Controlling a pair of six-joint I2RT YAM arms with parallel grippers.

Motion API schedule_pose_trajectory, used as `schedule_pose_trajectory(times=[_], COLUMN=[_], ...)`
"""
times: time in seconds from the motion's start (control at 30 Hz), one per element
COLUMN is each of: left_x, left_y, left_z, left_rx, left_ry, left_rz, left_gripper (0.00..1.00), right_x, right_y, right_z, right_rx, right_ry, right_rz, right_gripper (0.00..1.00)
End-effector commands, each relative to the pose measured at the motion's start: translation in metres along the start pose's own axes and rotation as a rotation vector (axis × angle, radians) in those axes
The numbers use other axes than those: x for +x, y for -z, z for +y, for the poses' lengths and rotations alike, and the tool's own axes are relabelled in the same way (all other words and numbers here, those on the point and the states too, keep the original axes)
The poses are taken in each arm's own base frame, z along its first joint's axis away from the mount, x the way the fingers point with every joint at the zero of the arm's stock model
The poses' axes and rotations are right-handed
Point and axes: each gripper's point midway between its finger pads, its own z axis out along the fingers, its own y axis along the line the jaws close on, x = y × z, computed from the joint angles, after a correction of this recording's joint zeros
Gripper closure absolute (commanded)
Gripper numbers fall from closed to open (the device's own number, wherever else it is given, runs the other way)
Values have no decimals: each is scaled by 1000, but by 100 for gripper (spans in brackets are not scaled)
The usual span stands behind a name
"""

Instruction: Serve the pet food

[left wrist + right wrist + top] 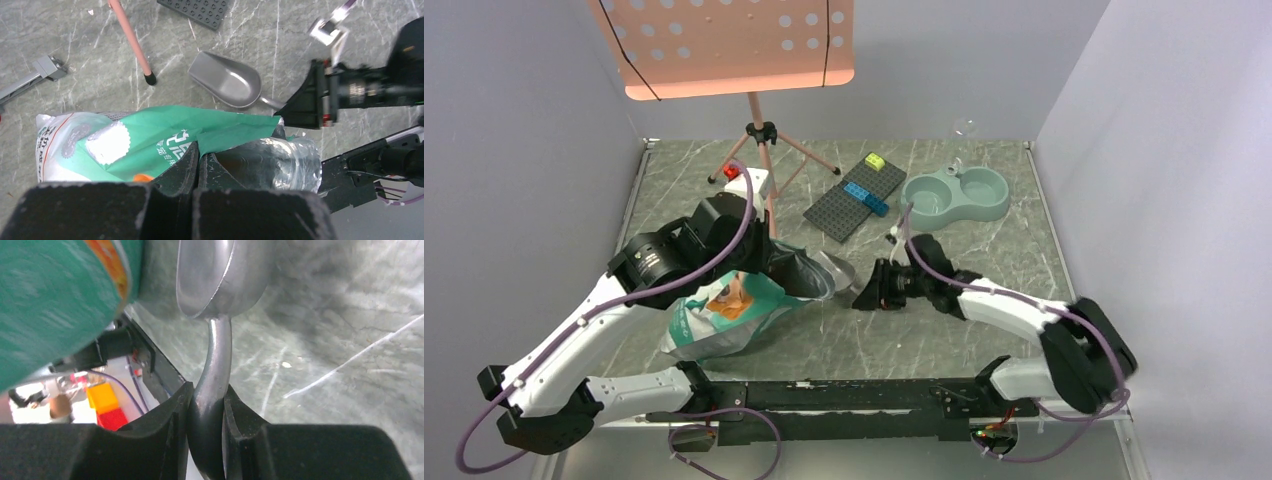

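— Nearest, along the bottom edge of the left wrist view: black left gripper, pinched tight on the rim of the teal-green plastic bag.
— And low in the right wrist view?
— Black right gripper, clamped on the curved handle of the shiny grey metal scoop, with the scoop's bowl toward the top of the frame.
— Pet food?
— Not plainly made out. Only a brownish tint inside the bag's clear mouth, centre-right in the left wrist view.
— From above?
— Pale blue-grey double bowl at upper right, well apart from the bag at lower left. Scoop roughly between them.
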Motion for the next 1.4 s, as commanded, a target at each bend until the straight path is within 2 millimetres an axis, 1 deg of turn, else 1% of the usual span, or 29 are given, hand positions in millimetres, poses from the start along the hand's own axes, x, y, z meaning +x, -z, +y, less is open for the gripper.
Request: schedule_pose_trajectory(times=[0.0, 0.07, 0.13, 0.2, 0.3, 0.33, 0.37, 0.47, 0.5, 0.57, 0.6, 0.63, 0.77, 0.87, 0.9, 1.07, 1.2, 1.3, 1.37], left_x=[-11, -11, -11, -9, -7, -7, -8, -11, -13, -17, -19, -21, -26, -28, -29, -34, -39, -43, -46], left_y=[-14, -19, -25, -31, -37, -38, -39, -41, -41, -40, -39, -38, -33, -30, -29, -21, -15, -12, -10], left_z=[-2, -3, -6, -10, -18, -20, -22, -28, -30, -32, -34, -35, -40, -40, -41, -48, -48, -50, -51], left_rx=[-11, -8, 3, 17, 44, 48, 50, 59, 57, 50, 47, 47, 58, 56, 60, 99, 101, 107, 108], left_ry=[-49, -73, -98, -120, -142, -148, -154, -177, -185, -204, -214, -220, -232, -210, -204, -173, -163, -162, -160], left_rz=[-47, -51, -54, -50, -31, -27, -26, -34, -38, -42, -46, -51, -66, -70, -71, -78, -87, -89, -90], left_gripper=[100, 100, 100, 100, 100, 100, 100, 100, 100, 100, 100, 100, 100, 100, 100, 100, 100, 100, 100], right_x=[-1, 0, 2, 7, 11, 8, 8, 1, -2, -6, -6, -5, -2, -2, -1, 3, 12, 19, 22], right_y=[72, 107, 134, 152, 184, 196, 207, 227, 235, 251, 254, 253, 234, 234, 233, 213, 205, 201, 197], right_z=[12, 23, 44, 65, 78, 83, 90, 132, 142, 155, 160, 164, 176, 194, 196, 202, 208, 208, 202], right_rx=[377, 475, 493, 498, 587, 602, 599, 438, 398, 365, 347, 332, 254, 158, 139, 75, 15, -6, 7], right_ry=[29, 67, 138, 189, 226, 238, 253, 366, 393, 444, 464, 481, 513, 539, 545, 556, 586, 595, 595], right_rz=[49, 48, 43, 57, 44, 23, 12, -66, -104, -154, -153, -139, -69, -103, -100, -33, 20, 55, 81], right_gripper=[100, 100, 100, 100, 100, 100, 100, 100, 100, 100, 100, 100, 100, 100, 100, 100, 100, 100, 100])
